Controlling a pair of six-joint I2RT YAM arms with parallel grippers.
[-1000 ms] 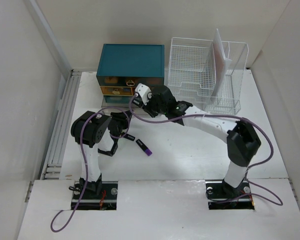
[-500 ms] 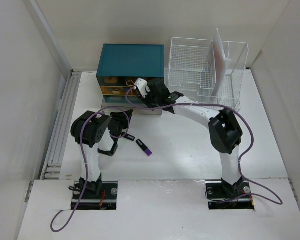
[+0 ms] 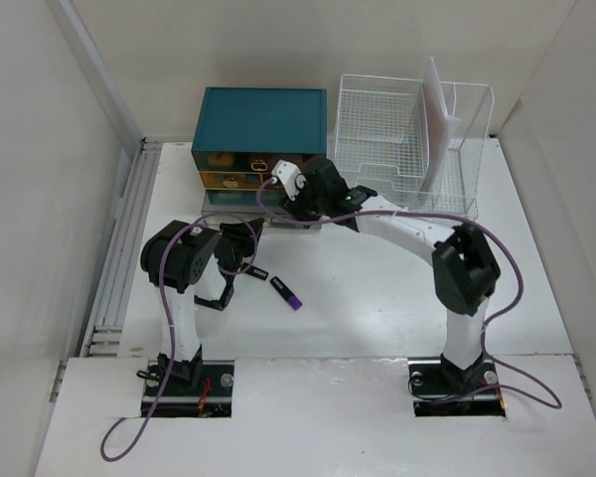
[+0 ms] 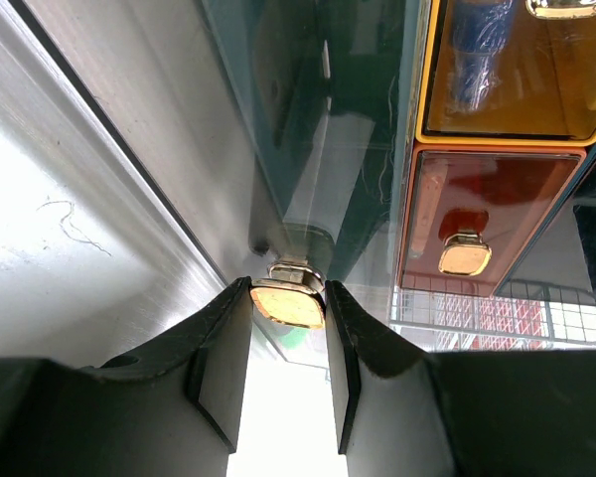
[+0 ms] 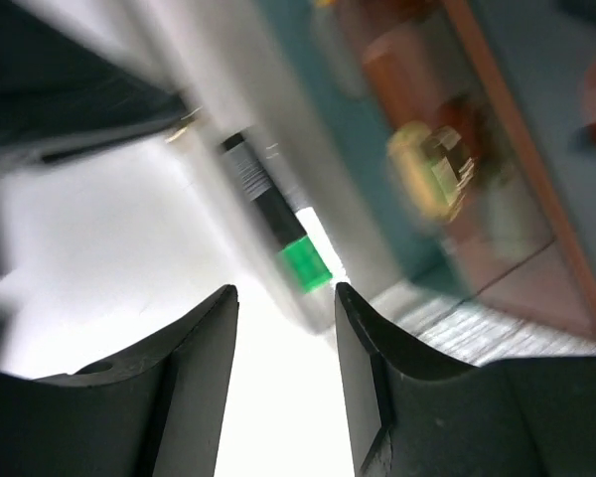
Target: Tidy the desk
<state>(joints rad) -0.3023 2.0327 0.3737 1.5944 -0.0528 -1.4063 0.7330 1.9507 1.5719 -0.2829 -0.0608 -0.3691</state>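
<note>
The white desk (image 3: pixel 377 298) carries the teal drawer chest (image 3: pixel 258 124) at the back. My left gripper (image 3: pixel 246 231) reaches the chest's bottom drawer. In the left wrist view it (image 4: pixel 286 300) is shut on that clear drawer's gold handle (image 4: pixel 288 304). My right gripper (image 3: pixel 274 202) hovers at the chest's front, open and empty. Its wrist view is blurred and shows the gripper (image 5: pixel 283 298) just short of a black marker with a green end (image 5: pixel 278 231). I cannot tell whether that marker lies inside the drawer. A purple-tipped marker (image 3: pixel 286 291) lies on the desk.
A white wire-mesh rack (image 3: pixel 407 149) with a sheet in it stands at the back right. Grooved rails (image 3: pixel 127 238) run along the left edge. A small dark labelled object (image 3: pixel 257 273) lies by the left arm. The red drawer (image 4: pixel 487 219) has a gold handle (image 4: pixel 464 256).
My right arm's elbow swung left, then partly back right, while its wrist stayed at the chest front. The left arm and the purple-tipped marker have not moved.
</note>
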